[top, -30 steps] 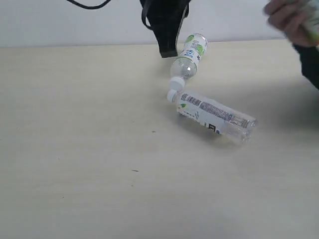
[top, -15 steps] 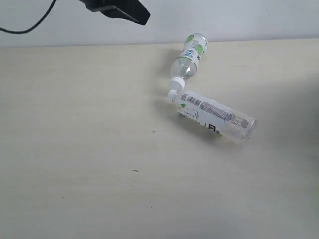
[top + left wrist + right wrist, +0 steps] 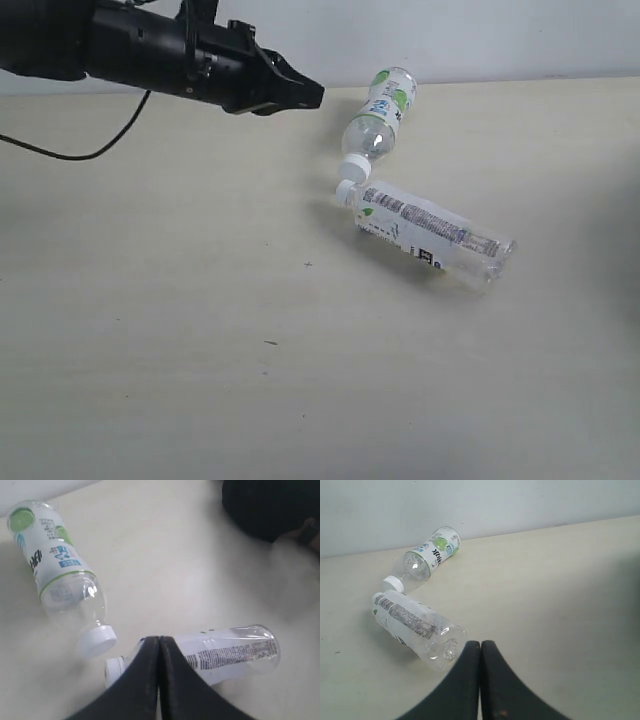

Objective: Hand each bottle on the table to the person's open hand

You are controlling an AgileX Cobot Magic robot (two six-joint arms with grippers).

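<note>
Pale desk (image 3: 150,350) holds two bottles (image 3: 430,232), the person's hand gone, and the left claw (image 3: 303,94), clenched empty, swings back toward the green-label bottle (image 3: 383,112) next

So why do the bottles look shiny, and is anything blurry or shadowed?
Exterior view: soft, even light, with a faint shadow under the barcode bottle. Left wrist view: a bright glint on the green-label bottle, and a dark blurred shape I cannot identify. Right wrist view: the table darkens toward one side.
</note>
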